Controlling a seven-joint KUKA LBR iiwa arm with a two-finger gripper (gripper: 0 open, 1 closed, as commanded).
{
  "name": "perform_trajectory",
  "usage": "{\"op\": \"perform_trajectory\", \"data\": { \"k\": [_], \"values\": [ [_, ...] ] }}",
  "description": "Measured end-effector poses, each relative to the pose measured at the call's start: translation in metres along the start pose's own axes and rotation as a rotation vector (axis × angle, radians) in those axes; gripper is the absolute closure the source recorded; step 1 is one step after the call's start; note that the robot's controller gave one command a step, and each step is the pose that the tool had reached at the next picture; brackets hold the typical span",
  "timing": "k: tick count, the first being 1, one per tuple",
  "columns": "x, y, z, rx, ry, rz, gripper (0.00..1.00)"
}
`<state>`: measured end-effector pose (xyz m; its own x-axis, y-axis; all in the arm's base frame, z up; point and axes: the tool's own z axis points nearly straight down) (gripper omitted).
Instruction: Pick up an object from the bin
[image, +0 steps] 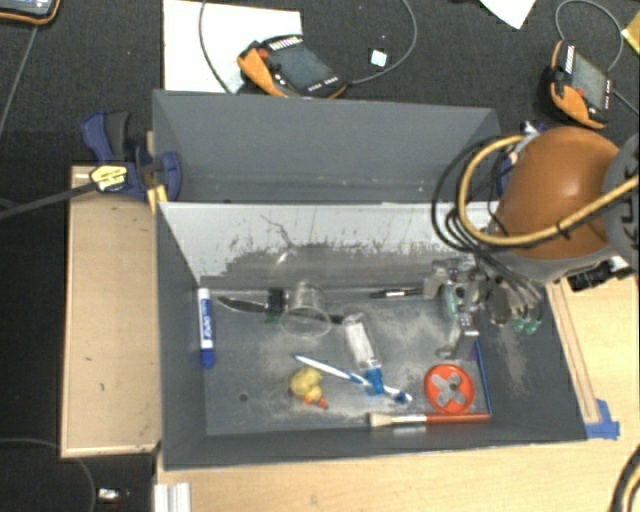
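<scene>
Scuffed matt grey metal bin (250, 245)

Orange round disc (449, 388), grey cross on face: flat on floor of bin (250, 385), front right. Thin blue stick (478, 366): just right of disc, running front to back. Orange-handled brush (430, 419): flat along front wall, just beside disc. Blue-white toothbrush (350, 375): diagonal, mid-floor. Yellow duck (308, 386): near toothbrush's left end. Blue marker (206, 328): along left wall.

Grey bin (250, 410) floor: blue marker (206, 330) left, clear cup (306, 306), yellow duck (307, 386), toothbrush (345, 374) and small bottle (359, 342) mid, orange disc (448, 388) right.
</scene>
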<state>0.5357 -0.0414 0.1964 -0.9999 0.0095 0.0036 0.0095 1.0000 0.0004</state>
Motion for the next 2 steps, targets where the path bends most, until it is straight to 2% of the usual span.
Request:
{"op": "perform_trajectory", "data": {
  "k": [1,2],
  "values": [
    [-0.002,0.000,-0.003,0.001,-0.007,-0.002,0.00],
    [0.032,0.081,0.127,-0.002,-0.006,0.090,0.00]
  ]
}}
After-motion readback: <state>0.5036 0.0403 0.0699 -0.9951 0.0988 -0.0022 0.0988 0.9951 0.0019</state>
